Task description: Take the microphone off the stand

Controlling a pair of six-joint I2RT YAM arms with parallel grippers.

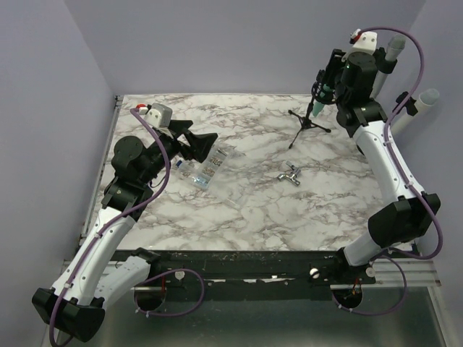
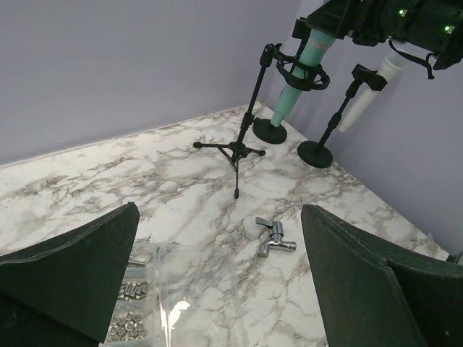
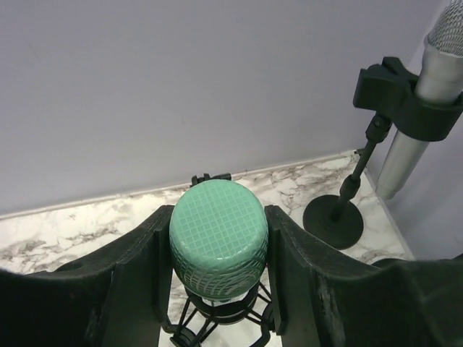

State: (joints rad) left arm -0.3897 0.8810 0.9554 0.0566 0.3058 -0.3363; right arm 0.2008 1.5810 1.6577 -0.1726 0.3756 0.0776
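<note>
Right jaws clamp the mic (image 3: 218,238) atop the stand (image 2: 233,149); left jaws gape, well left of it. A skewed pull could tip the unheld stand.

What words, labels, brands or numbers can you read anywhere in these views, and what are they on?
None can be read.
Clear bag: faint bluish marks in the top view, too small to read.
Green microphone: no lettering visible.
Metal tap: no markings visible.

White-and-black jointed arms (image 1: 101,246), purple cables (image 1: 154,144), black claw fingers (image 2: 362,275), green lights (image 2: 400,12)
</note>
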